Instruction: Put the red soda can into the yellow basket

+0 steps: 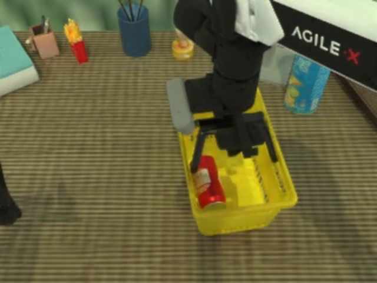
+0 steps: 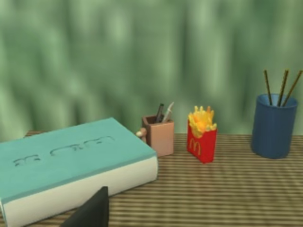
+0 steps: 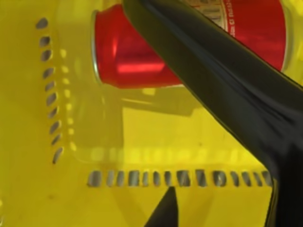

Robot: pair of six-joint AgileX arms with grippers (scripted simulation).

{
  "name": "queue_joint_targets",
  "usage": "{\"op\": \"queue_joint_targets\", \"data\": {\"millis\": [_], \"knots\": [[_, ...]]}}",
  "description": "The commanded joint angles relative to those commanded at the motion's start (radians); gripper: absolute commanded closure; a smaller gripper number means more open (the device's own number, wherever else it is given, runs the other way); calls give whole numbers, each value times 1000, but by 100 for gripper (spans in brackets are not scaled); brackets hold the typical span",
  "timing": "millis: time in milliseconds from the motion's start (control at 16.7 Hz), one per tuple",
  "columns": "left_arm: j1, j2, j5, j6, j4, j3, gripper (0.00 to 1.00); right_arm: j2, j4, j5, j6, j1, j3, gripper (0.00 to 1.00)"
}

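The red soda can [image 1: 208, 181] is lying on its side inside the yellow basket [image 1: 284, 190], near the basket's left wall. It looks like the main job is done: the can is in. What seems left is only for the right arm to lift away.

The right gripper [image 1: 235, 150] hangs over the middle of the basket, just beside the can. In the right wrist view the can rests on the yellow floor and nothing is squeezing it, so the fingers look let go and empty. One black basket handle [image 3: 222, 90] crosses in front of the can there.

The left gripper [image 1: 7, 206] is parked at the left edge of the counter [image 1: 94, 153]. I cannot tell how its fingers are.

Other holders stand at the back: a blue cup [image 1: 134, 32] with sticks in it, a small brown pen holder [image 1: 45, 42] with pens, and a red box of fries [image 1: 76, 44]. Nothing but the can is in the basket.
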Motion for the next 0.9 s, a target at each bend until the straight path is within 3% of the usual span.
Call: {"op": "queue_joint_targets", "data": {"millis": [300,900], "knots": [[0,0,0,0,0,0,0,0,0,0,0,0,0,98],[0,0,0,0,0,0,0,0,0,0,0,0,0,100]]}}
